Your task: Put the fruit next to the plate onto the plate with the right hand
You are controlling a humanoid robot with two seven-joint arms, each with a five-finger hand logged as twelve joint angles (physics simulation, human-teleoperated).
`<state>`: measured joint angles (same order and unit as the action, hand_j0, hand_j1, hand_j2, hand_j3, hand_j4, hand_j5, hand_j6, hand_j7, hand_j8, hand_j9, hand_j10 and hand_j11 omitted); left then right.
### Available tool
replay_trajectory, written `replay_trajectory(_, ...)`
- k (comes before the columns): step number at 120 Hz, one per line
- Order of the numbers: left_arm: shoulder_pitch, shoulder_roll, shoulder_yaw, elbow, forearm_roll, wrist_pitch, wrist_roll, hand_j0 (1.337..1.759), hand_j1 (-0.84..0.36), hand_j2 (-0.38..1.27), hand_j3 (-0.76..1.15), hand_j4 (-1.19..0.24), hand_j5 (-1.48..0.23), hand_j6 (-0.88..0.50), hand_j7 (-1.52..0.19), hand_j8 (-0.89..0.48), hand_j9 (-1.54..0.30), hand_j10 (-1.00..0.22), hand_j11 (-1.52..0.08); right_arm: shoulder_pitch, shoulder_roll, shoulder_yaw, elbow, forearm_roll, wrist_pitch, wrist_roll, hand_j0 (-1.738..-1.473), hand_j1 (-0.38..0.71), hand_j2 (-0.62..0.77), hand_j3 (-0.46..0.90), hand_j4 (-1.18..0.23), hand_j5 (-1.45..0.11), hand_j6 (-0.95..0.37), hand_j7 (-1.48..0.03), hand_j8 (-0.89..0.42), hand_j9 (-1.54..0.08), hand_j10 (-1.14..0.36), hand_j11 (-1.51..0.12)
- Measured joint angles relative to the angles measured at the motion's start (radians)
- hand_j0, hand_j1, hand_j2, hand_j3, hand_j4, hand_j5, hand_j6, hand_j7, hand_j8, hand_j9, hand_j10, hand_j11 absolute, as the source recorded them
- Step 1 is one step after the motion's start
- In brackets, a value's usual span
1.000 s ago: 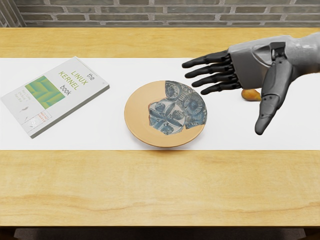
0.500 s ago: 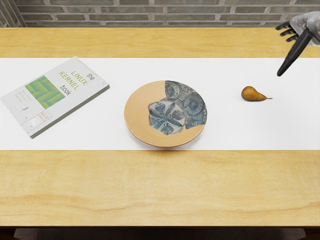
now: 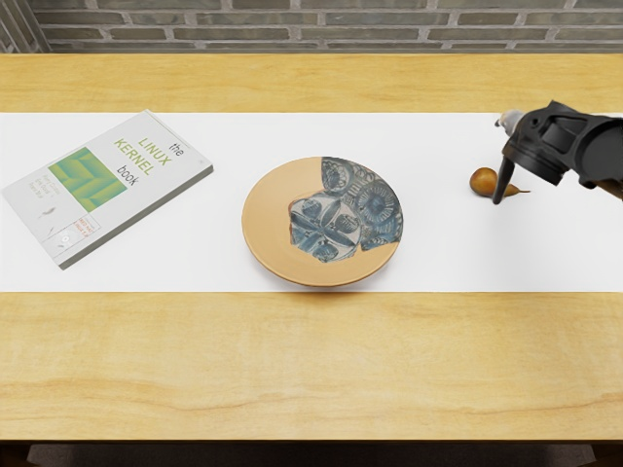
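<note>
The pear (image 3: 481, 181) lies on the worktop beside the plate (image 3: 265, 226), not on it. The right hand (image 3: 545, 146) hangs over the pear; I cannot tell its grip.

We've got a wooden table (image 3: 311, 360) with a white runner (image 3: 195, 263) across it, and on that lie a book (image 3: 107, 185), a plate (image 3: 268, 224) and a pear (image 3: 482, 181).

The right robot hand (image 3: 547, 146) is cut off by the picture's right edge, and its grip cannot be made out. It hides the narrow neck of the pear (image 3: 481, 181). The smaller print on the book (image 3: 107, 185) cannot be read. The table (image 3: 311, 360) runs past 2 side edges.
</note>
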<state>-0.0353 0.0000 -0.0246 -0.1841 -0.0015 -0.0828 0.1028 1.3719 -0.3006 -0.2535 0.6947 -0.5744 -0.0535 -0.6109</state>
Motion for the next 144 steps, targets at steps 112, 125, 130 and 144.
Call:
replay_trajectory(112, 0.000, 0.000, 0.000, 0.000, 0.000, 0.000, 0.000, 1.658, 0.35, 0.00, 0.00, 0.00, 0.00, 0.00, 0.00, 0.00, 0.00, 0.00, 0.00, -0.099, 0.164, 0.002, -0.219, 0.005, -0.025, 0.000, -1.658, -0.07, -0.04, 0.00, -0.23, -0.30, -0.23, -0.30, -0.23, -0.30, -0.23, -0.30)
replay_trajectory(125, 0.000, 0.000, 0.000, 0.000, 0.000, 0.000, 0.000, 1.658, 0.35, 0.00, 0.00, 0.00, 0.00, 0.00, 0.00, 0.00, 0.00, 0.00, 0.00, -0.097, 0.170, 0.001, -0.221, 0.006, -0.025, 0.000, -1.658, -0.04, -0.05, 0.00, -0.26, -0.33, -0.26, -0.33, -0.26, -0.33, -0.26, -0.33)
replay_trajectory(130, 0.000, 0.000, 0.000, 0.000, 0.000, 0.000, 0.000, 1.658, 0.35, 0.00, 0.00, 0.00, 0.00, 0.00, 0.00, 0.00, 0.00, 0.00, 0.00, -0.096, 0.172, 0.001, -0.230, 0.006, -0.025, 0.000, -1.658, -0.02, -0.05, 0.00, -0.27, -0.35, -0.28, -0.35, -0.28, -0.35, -0.27, -0.35)
replay_trajectory(144, 0.000, 0.000, 0.000, 0.000, 0.000, 0.000, 0.000, 1.658, 0.35, 0.00, 0.00, 0.00, 0.00, 0.00, 0.00, 0.00, 0.00, 0.00, 0.00, -0.097, 0.174, 0.001, -0.254, 0.006, -0.028, 0.000, -1.658, 0.03, -0.06, 0.00, -0.32, -0.41, -0.32, -0.41, -0.32, -0.41, -0.32, -0.41)
